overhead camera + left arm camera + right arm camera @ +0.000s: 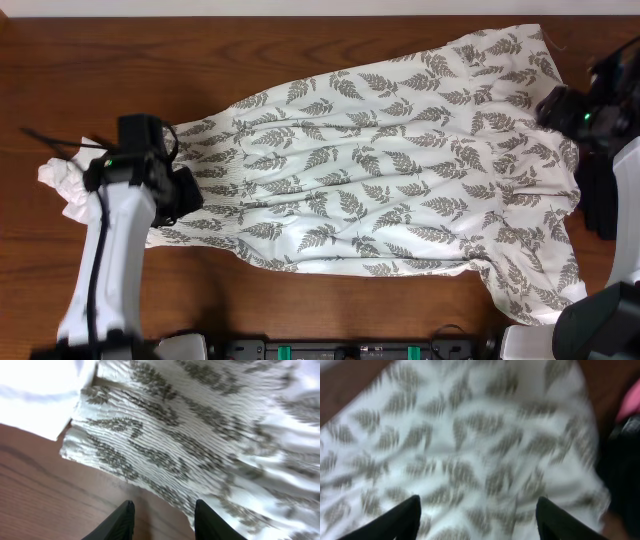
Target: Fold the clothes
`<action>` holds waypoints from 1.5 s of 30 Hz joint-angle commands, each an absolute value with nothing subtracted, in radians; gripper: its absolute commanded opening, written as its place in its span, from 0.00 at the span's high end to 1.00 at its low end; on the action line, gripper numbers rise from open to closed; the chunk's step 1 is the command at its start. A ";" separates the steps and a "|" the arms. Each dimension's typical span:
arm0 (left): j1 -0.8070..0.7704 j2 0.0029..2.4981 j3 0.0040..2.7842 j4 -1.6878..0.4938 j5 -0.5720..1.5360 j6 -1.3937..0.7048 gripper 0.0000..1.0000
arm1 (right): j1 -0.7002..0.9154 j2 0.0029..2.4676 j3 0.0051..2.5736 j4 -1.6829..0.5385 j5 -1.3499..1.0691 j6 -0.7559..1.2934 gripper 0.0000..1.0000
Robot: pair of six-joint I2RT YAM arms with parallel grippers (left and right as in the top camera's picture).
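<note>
Fern garment (400,190) lies flat, with the white one (62,188) at 9 o'clock. Left gripper (164,506) and right gripper (477,501) — jaws parted, empty.

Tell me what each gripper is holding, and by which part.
Nothing is held. The left gripper is open at the gathered end of the fern-print garment; the right gripper is open above its wide end.

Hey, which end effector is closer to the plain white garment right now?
Left. The left end effector is just beside the plain white garment, at the gathered end of the fern-print garment; the right end effector is over that garment's far, wide end.
</note>
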State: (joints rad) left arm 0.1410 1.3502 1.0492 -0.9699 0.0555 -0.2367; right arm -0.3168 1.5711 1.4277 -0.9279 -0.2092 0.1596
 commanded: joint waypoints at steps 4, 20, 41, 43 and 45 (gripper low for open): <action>0.138 1.213 1.052 -1.012 0.083 -0.241 0.61 | -0.258 1.578 1.422 -1.123 -0.216 0.186 0.22; 0.138 0.847 0.815 -1.124 0.277 -0.332 0.61 | -0.150 1.475 1.418 -1.326 -0.215 0.113 0.21; 0.138 0.842 0.542 -0.891 0.389 -0.273 0.56 | 0.329 1.440 1.190 -1.077 0.114 -0.150 0.19; 0.138 0.842 0.542 -0.883 0.389 -0.273 0.56 | 0.395 1.440 1.178 -1.059 0.178 -0.206 0.18; 0.138 0.842 0.542 -0.872 0.389 -0.265 0.55 | 0.464 1.444 1.168 -1.040 0.243 -0.293 0.17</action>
